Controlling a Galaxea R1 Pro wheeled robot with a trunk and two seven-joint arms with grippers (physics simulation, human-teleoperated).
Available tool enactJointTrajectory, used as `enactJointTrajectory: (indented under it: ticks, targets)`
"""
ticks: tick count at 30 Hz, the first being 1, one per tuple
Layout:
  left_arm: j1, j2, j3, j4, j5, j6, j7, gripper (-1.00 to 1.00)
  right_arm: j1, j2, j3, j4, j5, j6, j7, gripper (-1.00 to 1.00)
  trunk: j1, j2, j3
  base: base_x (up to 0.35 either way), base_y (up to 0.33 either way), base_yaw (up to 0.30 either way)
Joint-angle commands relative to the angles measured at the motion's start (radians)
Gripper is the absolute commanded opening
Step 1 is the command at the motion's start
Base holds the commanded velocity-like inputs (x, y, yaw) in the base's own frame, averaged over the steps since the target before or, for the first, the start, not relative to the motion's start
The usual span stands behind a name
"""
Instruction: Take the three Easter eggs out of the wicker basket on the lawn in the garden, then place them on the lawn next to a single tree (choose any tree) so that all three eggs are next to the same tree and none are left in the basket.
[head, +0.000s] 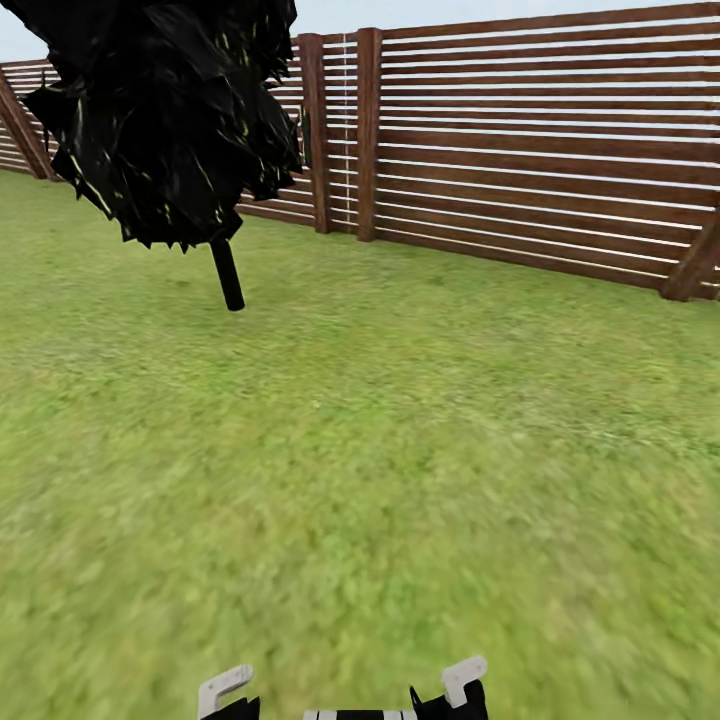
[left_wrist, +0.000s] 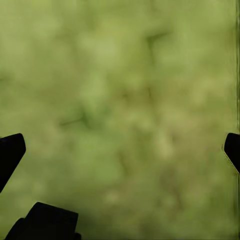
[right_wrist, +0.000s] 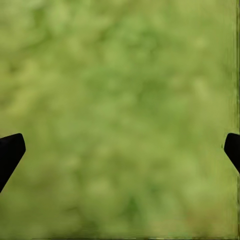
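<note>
Both grippers are spread wide and carry nothing. From the head camera, the lawn (head: 400, 450) stretches ahead to a brown slatted fence (head: 520, 150), with a dark thin-trunked tree (head: 165, 120) near its far left edge. On the left wrist camera, the left gripper (left_wrist: 122, 145) hangs over blurred grass. On the right wrist camera, the right gripper (right_wrist: 122, 145) hangs over grass too.
</note>
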Motion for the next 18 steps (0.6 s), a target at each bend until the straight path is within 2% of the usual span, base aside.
enactJointTrajectory:
  ticks: [1, 18]
  targets:
    - [0.0, 0.0, -0.001, -0.003, 0.006, 0.005, 0.005, 1.0, -0.001, 0.0, 0.002, 0.003, 0.001, -0.003, -0.001, 1.0, 0.0, 0.0, 0.0, 0.0, 0.0, -0.294]
    - [0.0, 0.001, -0.001, -0.003, 0.006, 0.005, 0.006, 1.0, -0.001, 0.005, 0.002, 0.006, 0.0, -0.003, -0.001, 1.0, 0.0, 0.0, 0.007, 0.0, 0.0, -0.294]
